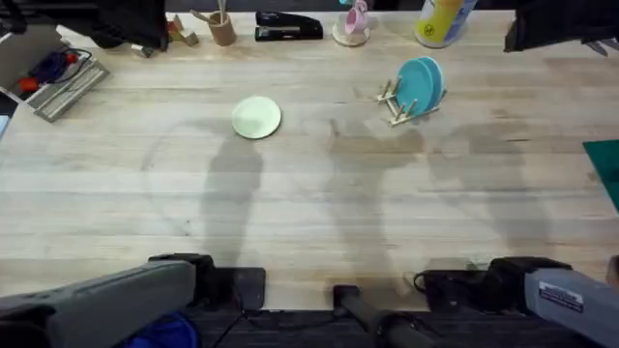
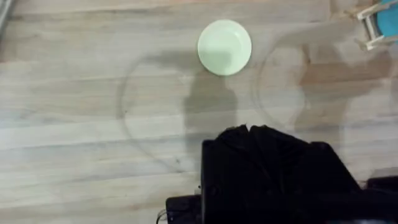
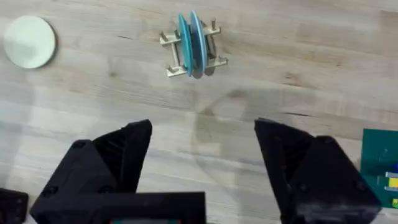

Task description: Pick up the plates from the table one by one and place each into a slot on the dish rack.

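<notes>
The wooden desk carries everything. The right hand hangs above bare boards with its fingers spread wide, grasping nothing. The left hand seems clenched, though that view is dark. The dish rack holds two blue plates upright. A cream plate lies flat, well apart from it.

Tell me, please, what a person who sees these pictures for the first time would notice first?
Most likely the teal-blue plates standing on edge in the small wooden dish rack, toward the far right of the table. Next, the single cream-yellow plate lying flat, alone, left of the rack. In the right wrist view, the right gripper hangs open above bare wood.
</notes>
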Tool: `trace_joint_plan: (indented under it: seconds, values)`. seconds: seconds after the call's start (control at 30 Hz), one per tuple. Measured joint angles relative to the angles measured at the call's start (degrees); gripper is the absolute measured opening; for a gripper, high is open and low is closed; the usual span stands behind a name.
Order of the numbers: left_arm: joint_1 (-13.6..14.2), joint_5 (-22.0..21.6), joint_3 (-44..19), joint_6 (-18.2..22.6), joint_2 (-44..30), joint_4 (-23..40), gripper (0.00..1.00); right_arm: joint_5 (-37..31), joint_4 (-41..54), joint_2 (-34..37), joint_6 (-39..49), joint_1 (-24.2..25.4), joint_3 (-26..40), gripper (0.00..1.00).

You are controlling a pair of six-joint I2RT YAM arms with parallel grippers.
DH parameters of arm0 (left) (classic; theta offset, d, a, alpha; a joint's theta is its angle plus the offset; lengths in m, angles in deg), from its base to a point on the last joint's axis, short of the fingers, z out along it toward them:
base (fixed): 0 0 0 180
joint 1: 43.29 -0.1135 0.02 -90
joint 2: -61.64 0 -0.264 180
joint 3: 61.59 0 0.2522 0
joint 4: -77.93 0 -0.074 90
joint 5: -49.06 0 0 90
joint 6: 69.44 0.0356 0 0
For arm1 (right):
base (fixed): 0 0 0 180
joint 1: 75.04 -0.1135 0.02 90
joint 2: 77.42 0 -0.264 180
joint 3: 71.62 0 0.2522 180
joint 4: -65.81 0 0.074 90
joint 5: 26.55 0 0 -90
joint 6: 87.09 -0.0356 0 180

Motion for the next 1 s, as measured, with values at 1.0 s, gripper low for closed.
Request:
trace_joint_plan:
  seconds: [1.0]
  values:
    - [-17.46, 33.59, 9.7, 12.22, 0.04, -1.28, 0.043, 0.0, 0.17, 0.0, 0.0, 0.0, 0.0, 0.994]
